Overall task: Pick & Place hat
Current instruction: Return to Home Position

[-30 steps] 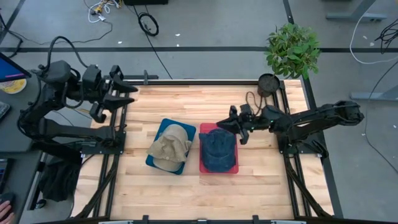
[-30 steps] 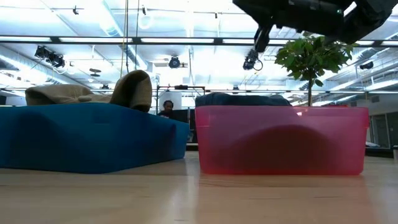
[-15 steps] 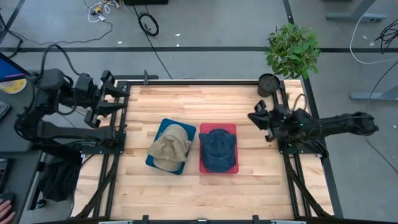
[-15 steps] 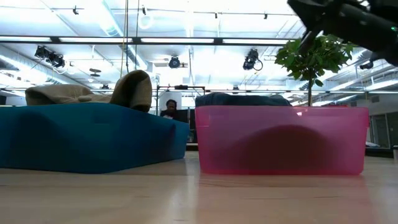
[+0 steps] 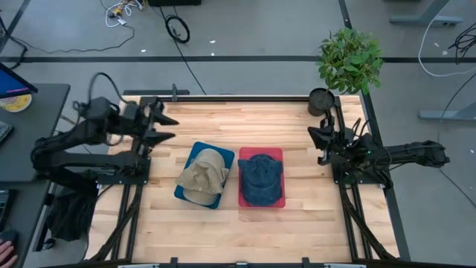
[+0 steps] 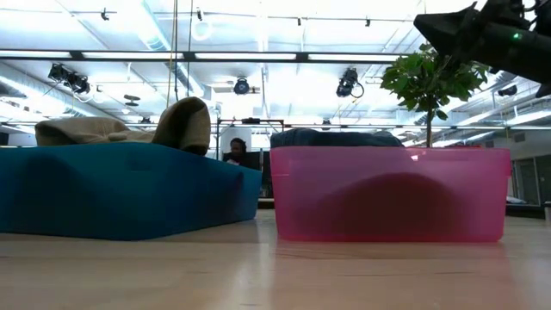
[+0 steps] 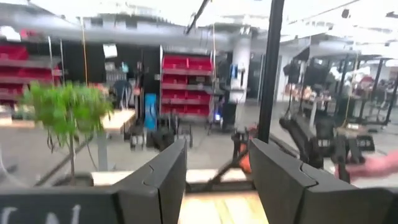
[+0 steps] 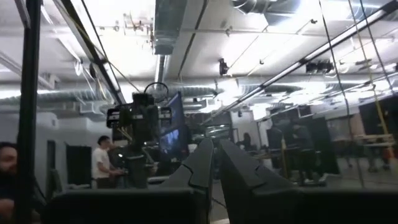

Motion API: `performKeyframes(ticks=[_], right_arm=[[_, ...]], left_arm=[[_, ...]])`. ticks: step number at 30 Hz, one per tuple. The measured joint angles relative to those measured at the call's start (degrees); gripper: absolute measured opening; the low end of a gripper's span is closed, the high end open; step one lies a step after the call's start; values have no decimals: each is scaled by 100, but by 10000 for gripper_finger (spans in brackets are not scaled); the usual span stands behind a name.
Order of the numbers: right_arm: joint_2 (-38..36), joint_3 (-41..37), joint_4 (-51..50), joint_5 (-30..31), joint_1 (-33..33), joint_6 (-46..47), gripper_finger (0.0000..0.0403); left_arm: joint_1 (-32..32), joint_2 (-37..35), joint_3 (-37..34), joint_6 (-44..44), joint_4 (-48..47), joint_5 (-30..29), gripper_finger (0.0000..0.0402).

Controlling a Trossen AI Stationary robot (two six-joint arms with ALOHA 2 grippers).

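A tan hat (image 5: 203,176) lies in the blue tray (image 5: 195,155), its crown showing above the rim in the low view (image 6: 182,122). A dark blue hat (image 5: 260,177) lies in the pink tray (image 5: 275,153), just topping its rim (image 6: 331,138). My left gripper (image 5: 169,126) hovers open over the table's far left corner, pointing right, empty (image 7: 217,168). My right gripper (image 5: 312,137) is shut and empty, drawn back at the table's right edge, pointing left (image 8: 215,163).
A potted plant (image 5: 348,61) stands at the far right corner, close behind my right arm. The two trays sit side by side mid-table. Bare wooden tabletop (image 5: 238,231) lies along the near side. People show in the room beyond.
My right gripper has pulled back from over the pink tray toward the table's right edge, rolling its wrist as it went. My left arm has sunk, its gripper dropping toward the far left of the table and staying open. The hats and trays have not moved.
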Motion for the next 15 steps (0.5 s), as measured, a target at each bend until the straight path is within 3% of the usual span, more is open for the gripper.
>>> performKeyframes(ticks=[7,15], right_arm=[[7,0,-467,69,0,-354,32],[9,0,-1224,37,4,-22,32]], left_arm=[[0,-386,-1134,11,730,9,177],[0,-1104,-2539,-9,1613,9,177]])
